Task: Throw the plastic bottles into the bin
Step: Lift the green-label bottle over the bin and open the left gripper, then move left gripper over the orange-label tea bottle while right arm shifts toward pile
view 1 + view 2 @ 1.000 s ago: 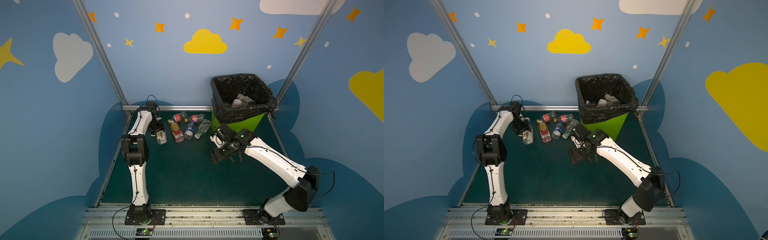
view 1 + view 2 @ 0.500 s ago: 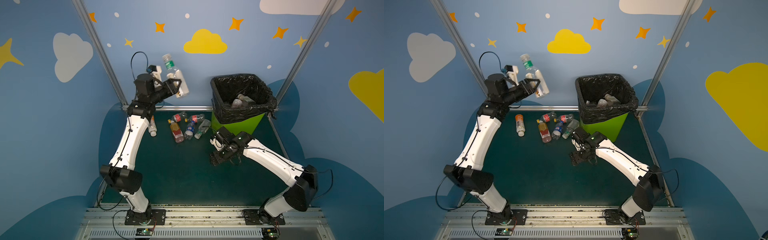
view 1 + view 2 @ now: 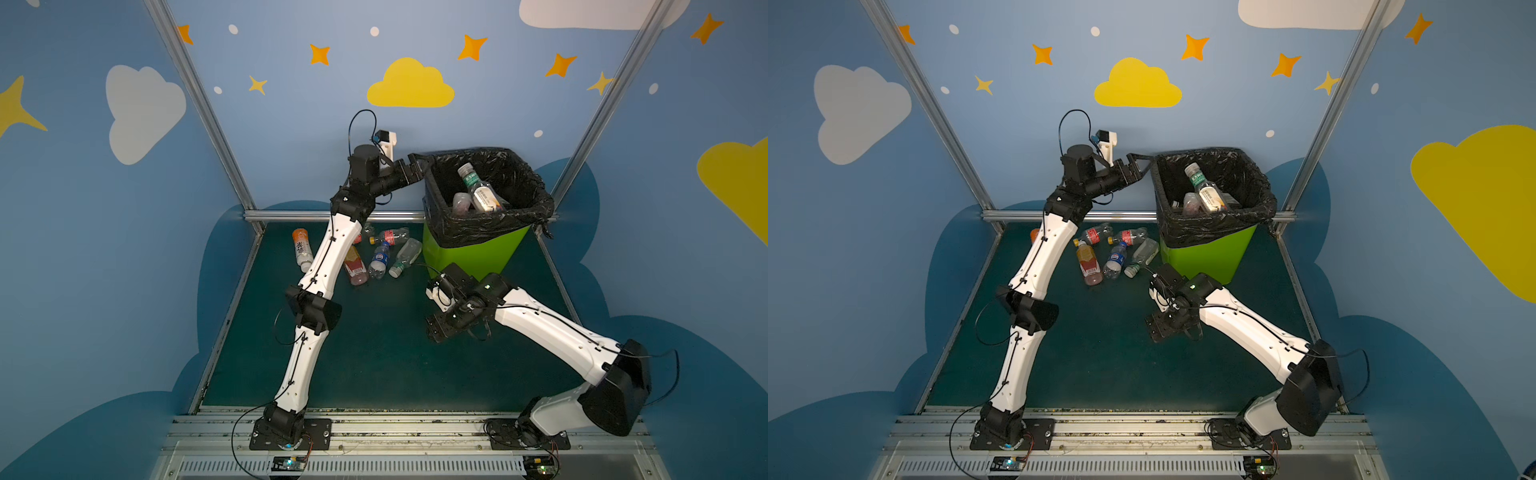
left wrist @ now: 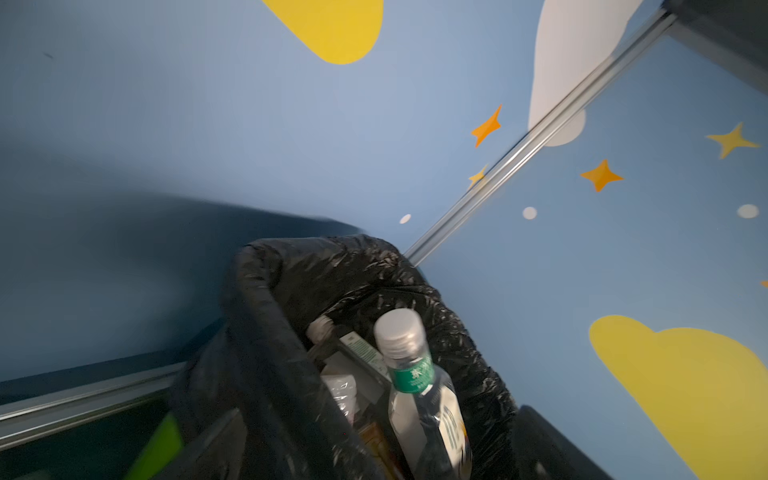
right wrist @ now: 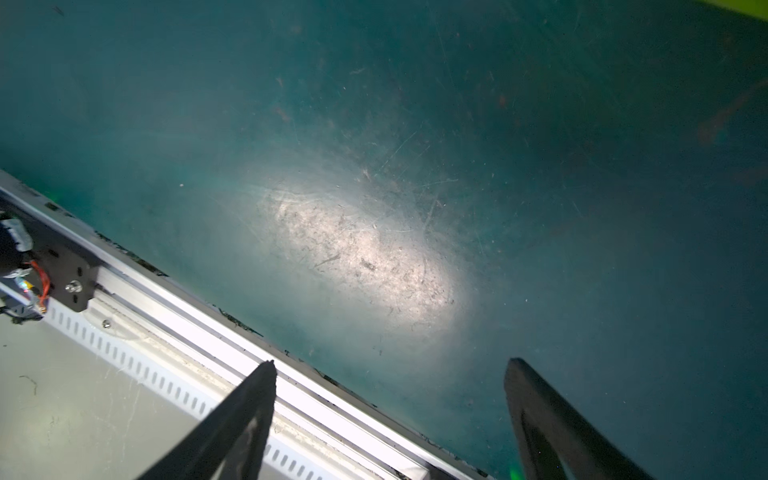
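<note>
Six bottles (image 3: 1115,257) lie on the green mat (image 3: 374,365) well below my left gripper (image 3: 419,164), most of them bunched near the foot of the bin (image 3: 478,257). The orange-capped bottle (image 3: 300,248) lies apart from the bunch, on the other side of my left arm.

My left gripper is up at rim height, just beside a corner of the bin, with its tips at the black bag (image 3: 490,226) folded over the edge. Its jaws are spread wide and grip nothing. In the wrist view two dark fingers sit blurred at the frame's bottom edge, and the bin's mouth lies open ahead.

Just past my fingertips, inside the bin, a clear bottle with a green band (image 3: 478,191) stands tilted, pale cap up, free of my grip. I cannot tell whether it rests on the pile under it. A few more bottles lie beneath it in the bag.

My right gripper (image 3: 1154,326) hangs low over bare mat, well apart from the bunch and near the bin's green wall. Its jaws are spread too. The two black fingers (image 5: 245,424) stand wide apart, with only scuffed mat and a strip of the base rail (image 5: 166,316) showing between them.
</note>
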You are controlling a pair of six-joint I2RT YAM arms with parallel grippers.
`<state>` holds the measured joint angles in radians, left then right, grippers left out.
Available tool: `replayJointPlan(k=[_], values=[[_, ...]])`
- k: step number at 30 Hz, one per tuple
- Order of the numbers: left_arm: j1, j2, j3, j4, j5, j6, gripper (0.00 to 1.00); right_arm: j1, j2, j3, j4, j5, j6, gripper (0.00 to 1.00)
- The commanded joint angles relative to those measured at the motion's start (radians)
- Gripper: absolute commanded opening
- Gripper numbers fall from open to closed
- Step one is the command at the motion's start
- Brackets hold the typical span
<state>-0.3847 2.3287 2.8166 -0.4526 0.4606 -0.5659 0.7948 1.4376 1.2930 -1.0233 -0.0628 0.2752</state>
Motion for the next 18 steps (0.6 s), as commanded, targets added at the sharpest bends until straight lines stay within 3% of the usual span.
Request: replayJointPlan(k=[1,4,9,13,18], values=[[0.009,-0.267,-0.089,-0.151,-0.151,0.16,1.0,-0.003,-0.035,0.013,0.027,0.014,-0.025,0.86],[0.049,-0.395,-0.284,-0.263,-0.24,0.181,1.0,-0.002,-0.038,0.038,0.056,0.019,-0.042,0.86],[0.128,-0.576,-0.62,-0.386,-0.3,0.178,1.0,-0.002,-0.015,0.081,0.135,-0.003,-0.045,0.86],[0.14,-0.735,-0.952,-0.406,-0.384,0.185,1.0,-0.001,0.044,0.146,0.195,-0.046,-0.015,0.86],[0.184,-0.947,-1.335,-0.347,-0.414,0.103,1.0,0.021,0.174,0.274,0.26,-0.084,-0.024,0.86]])
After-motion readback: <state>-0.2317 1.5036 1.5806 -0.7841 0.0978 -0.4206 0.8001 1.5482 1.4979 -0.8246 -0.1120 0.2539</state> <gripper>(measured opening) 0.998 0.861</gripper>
